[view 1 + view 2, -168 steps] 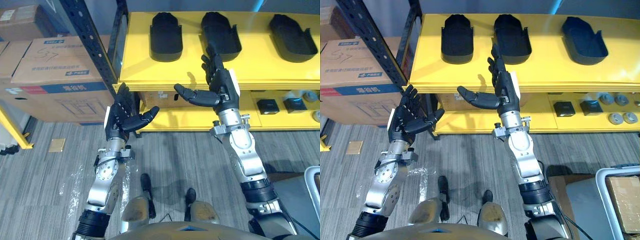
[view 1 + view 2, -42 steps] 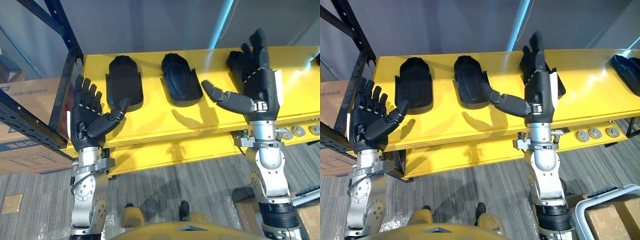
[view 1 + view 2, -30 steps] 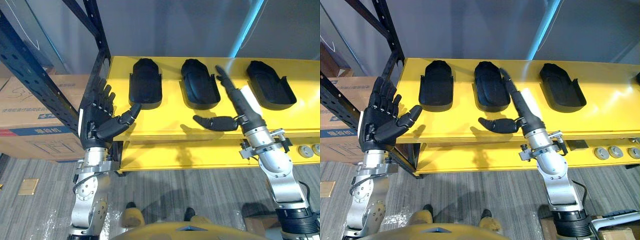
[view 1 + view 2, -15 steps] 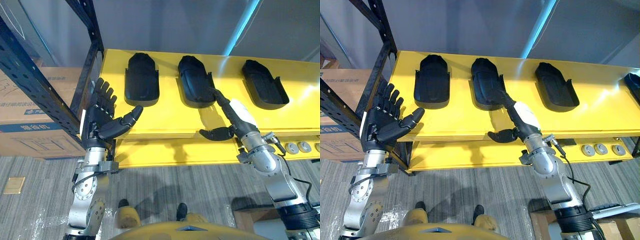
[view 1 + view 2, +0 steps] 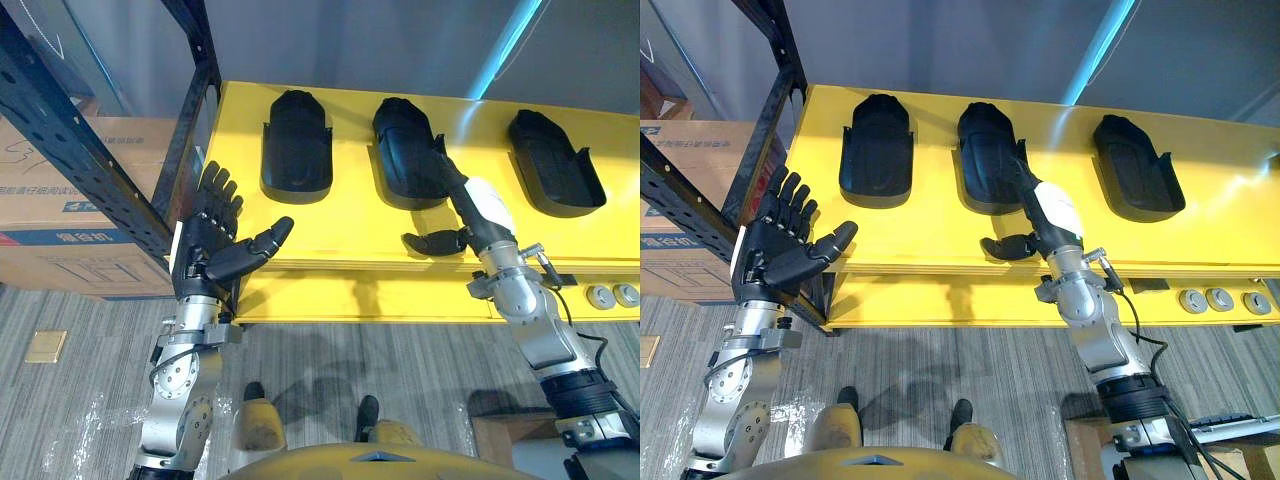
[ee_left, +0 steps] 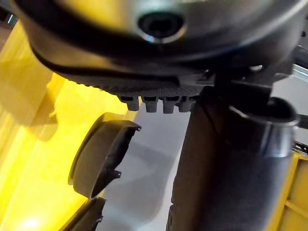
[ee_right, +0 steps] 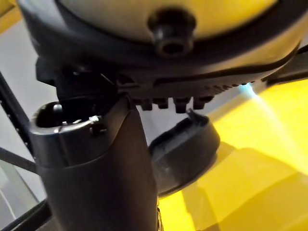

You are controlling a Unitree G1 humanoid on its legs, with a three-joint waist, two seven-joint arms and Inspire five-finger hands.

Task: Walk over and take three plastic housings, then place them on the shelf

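Three black plastic housings lie in a row on the yellow shelf (image 5: 340,225): a left one (image 5: 296,145), a middle one (image 5: 408,152) and a right one (image 5: 555,175). My right hand (image 5: 472,208) reaches over the shelf's front with straight fingers. Their tips are at the near right edge of the middle housing, and the thumb (image 5: 430,242) sticks out sideways over the shelf's lip. My left hand (image 5: 212,242) is held up in front of the shelf's left corner, spread wide and holding nothing. The left housing (image 6: 103,154) lies past its fingers in the left wrist view.
A black rack upright (image 5: 90,150) slants down the left side, with cardboard boxes (image 5: 60,215) behind it. Under the top board, a lower yellow shelf carries round metal parts (image 5: 612,295) at the right. Grey floor lies below.
The view has shifted as I came closer. My right hand has dropped from raised to lying out over the shelf, its fingers now at the middle housing. The left hand stays up and spread.
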